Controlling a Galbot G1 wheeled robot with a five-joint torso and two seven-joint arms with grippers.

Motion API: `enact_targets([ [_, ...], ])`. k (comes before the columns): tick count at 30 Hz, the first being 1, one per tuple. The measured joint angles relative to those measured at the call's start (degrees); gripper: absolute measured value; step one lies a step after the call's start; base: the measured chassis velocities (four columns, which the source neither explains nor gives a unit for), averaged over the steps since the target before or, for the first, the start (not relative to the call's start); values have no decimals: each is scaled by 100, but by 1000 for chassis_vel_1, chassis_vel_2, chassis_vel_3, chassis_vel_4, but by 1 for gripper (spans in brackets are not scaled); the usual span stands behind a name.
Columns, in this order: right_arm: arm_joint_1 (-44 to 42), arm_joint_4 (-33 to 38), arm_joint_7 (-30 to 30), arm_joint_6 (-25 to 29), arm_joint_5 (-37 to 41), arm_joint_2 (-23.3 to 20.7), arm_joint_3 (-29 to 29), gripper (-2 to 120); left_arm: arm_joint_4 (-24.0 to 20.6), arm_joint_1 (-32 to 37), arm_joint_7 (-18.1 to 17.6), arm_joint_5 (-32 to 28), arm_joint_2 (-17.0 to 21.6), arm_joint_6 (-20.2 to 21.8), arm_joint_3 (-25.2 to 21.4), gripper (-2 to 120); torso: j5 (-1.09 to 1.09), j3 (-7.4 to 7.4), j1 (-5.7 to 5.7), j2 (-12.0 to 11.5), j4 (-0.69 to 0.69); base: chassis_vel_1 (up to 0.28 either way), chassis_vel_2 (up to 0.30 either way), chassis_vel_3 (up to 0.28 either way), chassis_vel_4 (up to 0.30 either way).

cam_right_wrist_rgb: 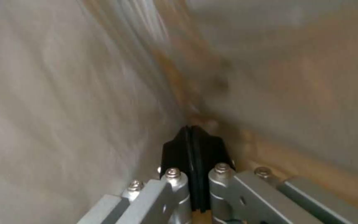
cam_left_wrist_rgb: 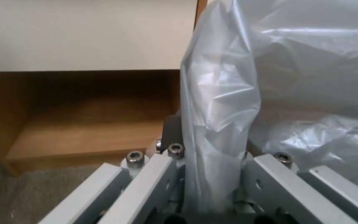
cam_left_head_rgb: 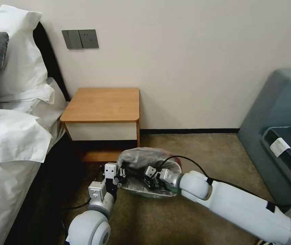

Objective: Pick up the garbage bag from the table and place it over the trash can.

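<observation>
Down on the brown carpet [cam_left_head_rgb: 199, 149], just in front of the nightstand [cam_left_head_rgb: 102, 103], both arms reach low to the trash can [cam_left_head_rgb: 167, 194]. The left gripper [cam_left_head_rgb: 120, 175] sits at the can's bed-side edge, its fingers [cam_left_wrist_rgb: 168, 130] pinched on a fold of the garbage bag [cam_left_head_rgb: 142, 157]; from its wrist the translucent plastic rises straight up out of the grip. The right gripper [cam_left_head_rgb: 148, 177] is over the can's mouth, fingers [cam_right_wrist_rgb: 193, 146] pressed flat together with plastic all round them; whether any film is caught between them I cannot tell. The grey bag, a pinkish-red edge showing at its far side, is draped over the can's opening and bulges above it. Behind the can, the nightstand's orange-brown tabletop stands against the wall, with the bed [cam_left_head_rgb: 12, 136] beside it.
</observation>
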Motion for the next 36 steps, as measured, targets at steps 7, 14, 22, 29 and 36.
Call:
enact_targets([
  [7,-174,261,-13,55,15,-151,206,0,21,-38,-11,-42,-1,28,-9,3,0,-1,0,0,-1,0,0,0,0],
  [14,-730,1356,-51,93,243,-656,1057,6,112,-60,-127,-225,2,126,-168,3,0,-1,0,0,-1,0,0,0,0],
  [22,-1658,2069,-167,300,489,-1033,2029,35,152,-44,-395,-753,-14,438,-250,3,1,-1,0,0,0,0,0,0,0],
  [29,-2775,2507,-113,784,743,-1012,3356,63,252,-126,-676,-1938,32,1022,-305,3,-3,-2,0,0,-2,0,0,0,0],
  [36,-3041,2515,1048,1238,1779,-357,3815,87,587,-135,-712,-2216,-22,1169,-380,3,0,-1,0,0,0,0,0,0,0],
])
